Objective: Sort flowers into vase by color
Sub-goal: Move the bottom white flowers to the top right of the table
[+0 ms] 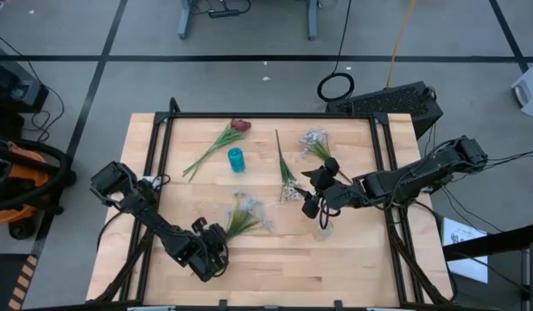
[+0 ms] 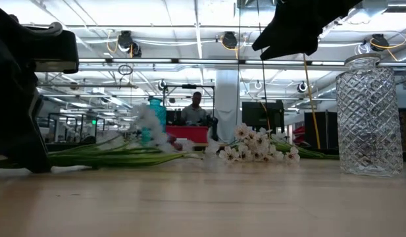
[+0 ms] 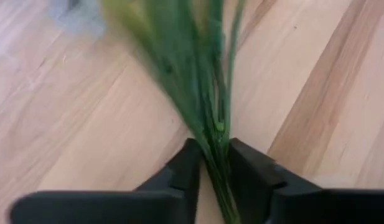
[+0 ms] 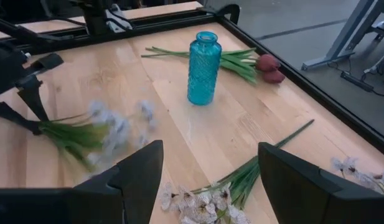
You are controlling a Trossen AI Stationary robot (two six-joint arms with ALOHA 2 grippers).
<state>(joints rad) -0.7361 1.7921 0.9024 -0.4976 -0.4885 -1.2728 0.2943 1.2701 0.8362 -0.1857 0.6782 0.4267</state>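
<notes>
- Gripping the pale blue spray (image 1: pixel 246 213) low on its green stems, the left gripper (image 3: pixel 210 171) has its fingers closed around the bundle at the table's front-left.
- Lifting should go straight up and slowly, I judge, so no stem slips from the pinch.
- Blossoms fan out ahead of that gripper, toward the table's middle.
- Waiting with fingers apart and holding nothing, the right gripper (image 1: pixel 311 194) hovers over a white spray (image 4: pixel 207 202), near the clear vase (image 2: pixel 369 116).
- 1 blue vase (image 1: pixel 237 159) stands beside the red flowers (image 1: pixel 239 125).
</notes>
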